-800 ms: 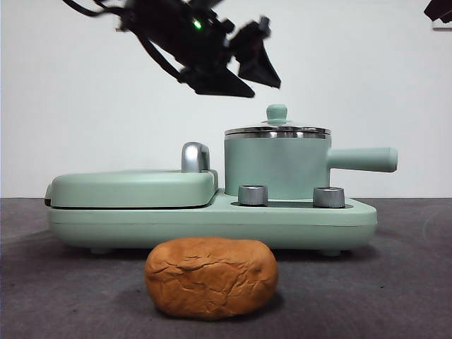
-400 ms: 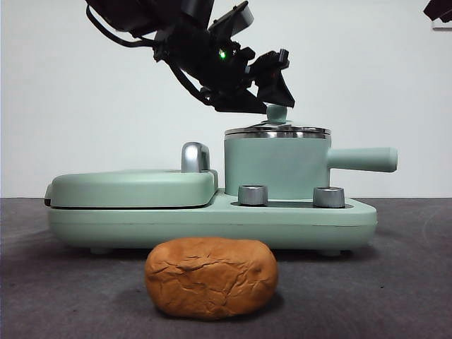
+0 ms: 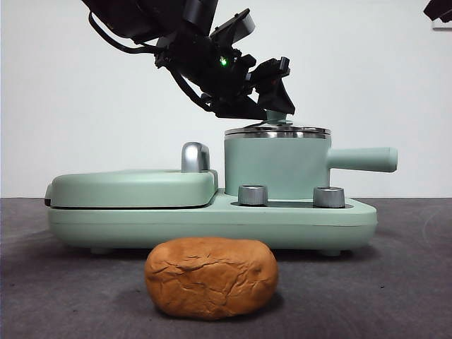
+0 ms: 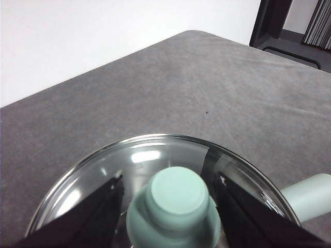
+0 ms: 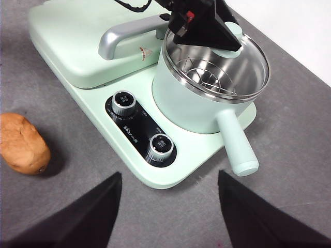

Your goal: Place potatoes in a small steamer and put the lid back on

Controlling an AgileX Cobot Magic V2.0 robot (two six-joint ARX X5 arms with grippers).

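The potato (image 3: 210, 277) has dry, matt orange-brown skin, cracked and wrinkled, and it lies on a table (image 3: 409, 282) covered in grey, felt-like matt cloth. The steamer pot (image 3: 277, 168) is smooth, satin mint green with a shiny steel rim, a bright steel inside and a wire rack, and its lid (image 4: 155, 155) is clear, glossy glass edged in steel with a smooth matt mint knob (image 4: 175, 206). The cooker base (image 3: 212, 219) looks like smooth mint plastic, with a chrome latch (image 3: 195, 157) and two ridged metal dials (image 5: 123, 103).
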